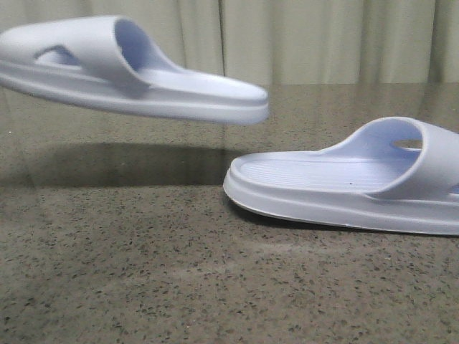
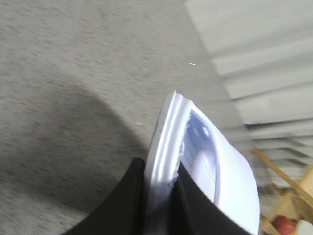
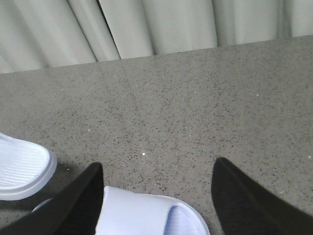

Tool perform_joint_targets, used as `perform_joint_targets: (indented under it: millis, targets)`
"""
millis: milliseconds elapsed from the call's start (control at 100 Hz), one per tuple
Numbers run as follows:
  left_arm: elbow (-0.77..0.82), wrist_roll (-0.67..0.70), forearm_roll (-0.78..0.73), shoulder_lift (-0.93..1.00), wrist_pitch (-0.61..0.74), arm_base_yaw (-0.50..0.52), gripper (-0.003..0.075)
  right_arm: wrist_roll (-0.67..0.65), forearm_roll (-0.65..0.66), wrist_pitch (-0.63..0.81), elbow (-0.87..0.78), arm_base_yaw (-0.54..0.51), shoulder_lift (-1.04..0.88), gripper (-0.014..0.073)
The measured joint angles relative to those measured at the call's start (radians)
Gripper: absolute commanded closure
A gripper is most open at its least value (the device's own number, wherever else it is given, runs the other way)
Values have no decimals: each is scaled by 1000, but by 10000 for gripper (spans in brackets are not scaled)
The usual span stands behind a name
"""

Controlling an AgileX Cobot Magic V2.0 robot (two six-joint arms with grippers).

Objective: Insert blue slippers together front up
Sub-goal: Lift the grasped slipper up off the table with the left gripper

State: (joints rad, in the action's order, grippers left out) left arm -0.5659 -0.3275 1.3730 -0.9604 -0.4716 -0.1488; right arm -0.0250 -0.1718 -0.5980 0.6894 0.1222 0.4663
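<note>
One of the blue slippers (image 1: 136,79) hangs in the air at the left, roughly level, casting a shadow on the table. My left gripper (image 2: 160,164) is shut on the edge of that slipper (image 2: 205,161), one black finger on each side of its thick sole. The other slipper (image 1: 344,183) lies sole down on the right of the table, strap to the right. My right gripper (image 3: 157,166) is open above this slipper's strap (image 3: 142,215), its fingers well apart on either side. A ribbed slipper end (image 3: 19,171) shows beside it; I cannot tell which slipper it belongs to. Neither gripper appears in the front view.
The speckled brown stone tabletop (image 1: 143,279) runs back to a pale curtain (image 1: 323,39). A wooden rack with a red object (image 2: 281,225) stands beyond the table in the left wrist view.
</note>
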Motion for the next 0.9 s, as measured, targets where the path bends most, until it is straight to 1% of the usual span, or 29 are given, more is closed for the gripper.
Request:
perform_joint_targets:
  millis: [140,240,380,540,720,780,900]
  targets:
    - [0,10,32,87,-46,0,704,0,0,1,0,0,0,183]
    - [1,43,33,141,-72,0,704,0,0,1,0,0,0,183]
    - [1,112,-24,203,-92,0,704,0,0,9,0,0,0,183]
    - [1,205,-135,226,-103,0,704,0,0,17,0,0,0,183]
    - [4,243,-191,226,-105,0,704,-2,0,17,-2,0,0,183]
    - [4,245,-193,226,-96,0,704,-23,0,17,-13,0,0,183]
    - [4,246,-197,226,-85,0,704,-117,4,17,-61,0,20,183]
